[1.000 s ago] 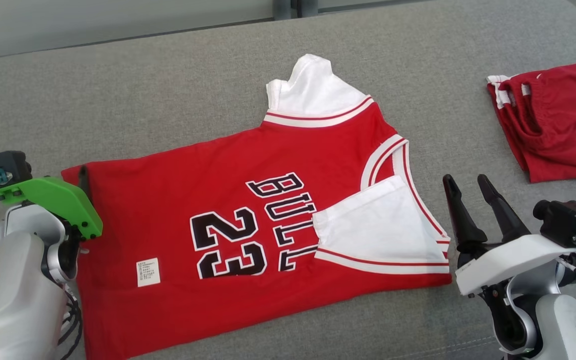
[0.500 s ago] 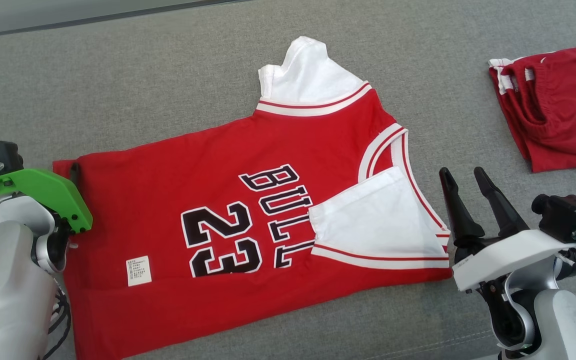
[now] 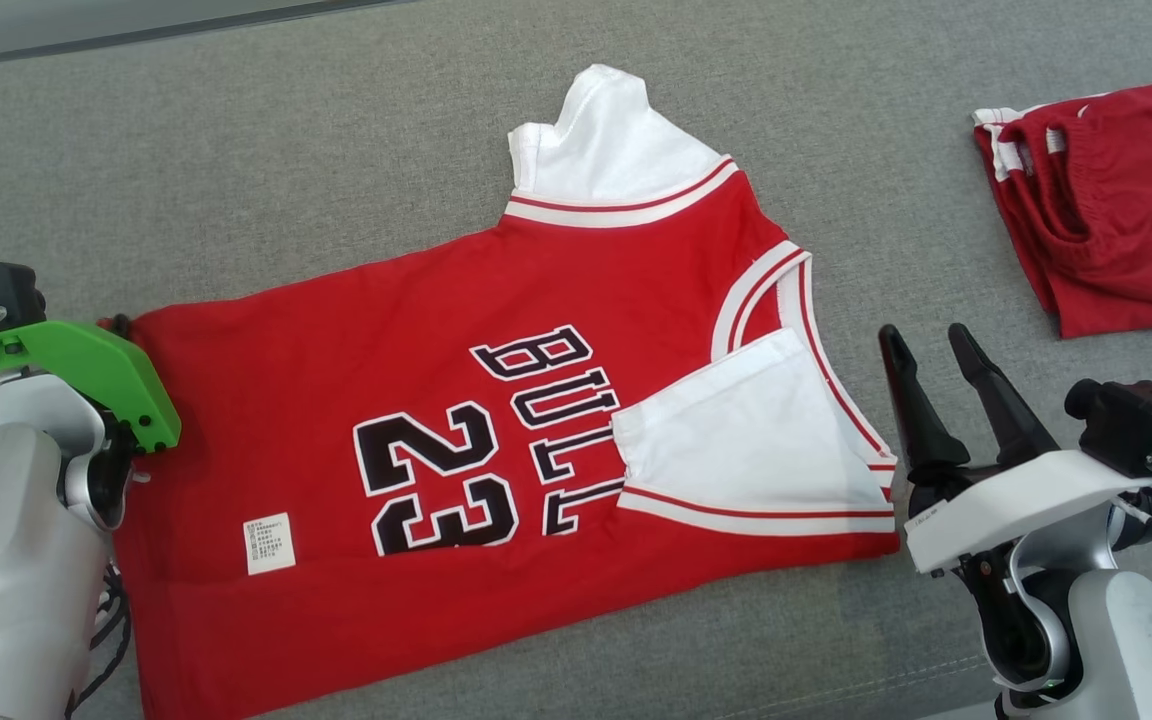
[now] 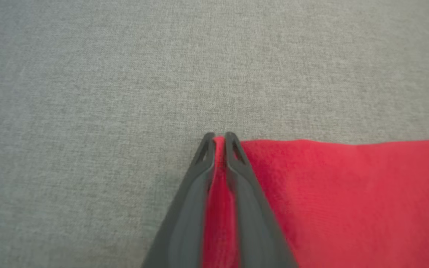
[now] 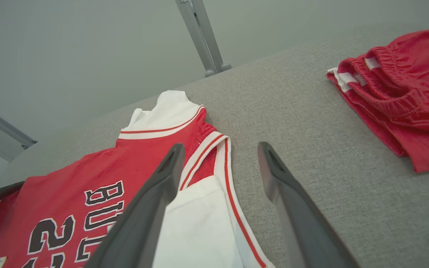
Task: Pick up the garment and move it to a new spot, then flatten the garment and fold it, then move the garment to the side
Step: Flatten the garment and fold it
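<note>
Grey woven cloth covers the counter (image 3: 236, 150), and across it lies the garment (image 3: 336, 350), a red basketball top spread nearly flat, hem to our left and neckline to our right. We read black letters BULL and a big 23, edged in white, running sideways to us. One white sleeve (image 3: 616, 150) sticks out at the far edge; the other (image 3: 746, 430) is folded in over the chest. A small white label (image 3: 268, 543) sits near the hem. Our left hand (image 4: 220, 139) is clenched on the far hem corner, with red cloth pinched between its fingers. Our right hand (image 3: 924, 335) is released, fingers apart, just beside the neckline end. Red shorts (image 3: 1116, 230) lie bunched well apart, at the far right.
</note>
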Tool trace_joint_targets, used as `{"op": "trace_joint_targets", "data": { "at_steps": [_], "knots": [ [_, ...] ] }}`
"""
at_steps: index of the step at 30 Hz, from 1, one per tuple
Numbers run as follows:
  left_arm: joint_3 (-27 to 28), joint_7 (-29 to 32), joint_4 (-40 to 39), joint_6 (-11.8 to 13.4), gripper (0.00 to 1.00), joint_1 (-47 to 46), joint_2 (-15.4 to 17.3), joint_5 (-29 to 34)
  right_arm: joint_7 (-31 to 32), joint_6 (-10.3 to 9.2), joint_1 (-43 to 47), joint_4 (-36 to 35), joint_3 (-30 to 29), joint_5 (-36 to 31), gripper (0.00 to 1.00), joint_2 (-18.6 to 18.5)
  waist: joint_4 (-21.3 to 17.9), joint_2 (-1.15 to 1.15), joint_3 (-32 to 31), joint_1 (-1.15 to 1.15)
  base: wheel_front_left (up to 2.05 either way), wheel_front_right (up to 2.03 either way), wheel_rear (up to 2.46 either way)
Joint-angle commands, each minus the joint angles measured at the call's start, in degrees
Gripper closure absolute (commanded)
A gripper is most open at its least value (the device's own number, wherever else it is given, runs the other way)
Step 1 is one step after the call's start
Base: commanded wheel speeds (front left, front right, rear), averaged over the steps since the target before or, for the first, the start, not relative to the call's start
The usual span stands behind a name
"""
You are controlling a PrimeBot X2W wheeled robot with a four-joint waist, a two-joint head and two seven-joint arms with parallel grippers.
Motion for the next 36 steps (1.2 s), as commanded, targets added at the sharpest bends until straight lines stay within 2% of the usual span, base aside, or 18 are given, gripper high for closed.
{"op": "trace_joint_targets", "data": {
  "at_steps": [1,9,14,19,27,35,36],
  "knots": [
    [-0.3,0.4,0.9,-0.4,1.0,-0.9,0.0,0.6,-0.1,0.01,-0.7,-0.1,-0.2,0.0,0.0,-0.2,0.0,0.0,0.0,0.0,0.0,0.0,0.0],
    [-1.5,-2.1,0.7,-1.9,1.0,-1.6,-0.9,1.0,1.8,0.01,-4.0,-0.5,-0.7,-2.3,0.0,-0.5,1.6,0.0,-1.1,0.0,0.0,0.0,0.0],
    [-2.0,-5.5,-1.8,-3.0,1.0,0.1,-1.7,1.2,4.8,0.01,-9.3,1.6,-1.8,-4.6,0.0,-1.6,3.7,0.0,-2.0,0.0,0.0,0.0,0.0],
    [-2.9,-7.2,-4.7,-3.0,1.0,1.6,-2.4,1.6,8.6,0.01,-14.9,4.8,-1.5,-5.8,0.0,-3.7,6.0,0.0,-2.2,0.0,0.0,0.0,0.0],
    [-4.3,-7.6,-11.6,-2.3,1.0,2.8,-3.9,2.0,16.5,0.01,-29.8,16.0,0.2,-6.6,0.0,-8.2,11.0,0.0,0.0,0.0,0.0,0.0,0.0],
    [-5.5,-7.9,-17.5,-1.4,1.0,1.4,-6.4,2.2,20.7,0.01,-44.0,32.3,-1.7,-9.4,0.0,-8.9,16.4,0.0,4.6,0.0,0.0,0.0,0.0],
    [-5.8,-8.1,-18.4,-1.3,1.0,1.0,-6.9,2.2,20.9,0.01,-46.8,36.2,-2.5,-10.5,0.0,-8.8,17.7,0.0,5.7,0.0,0.0,0.0,0.0]
  ]
}}
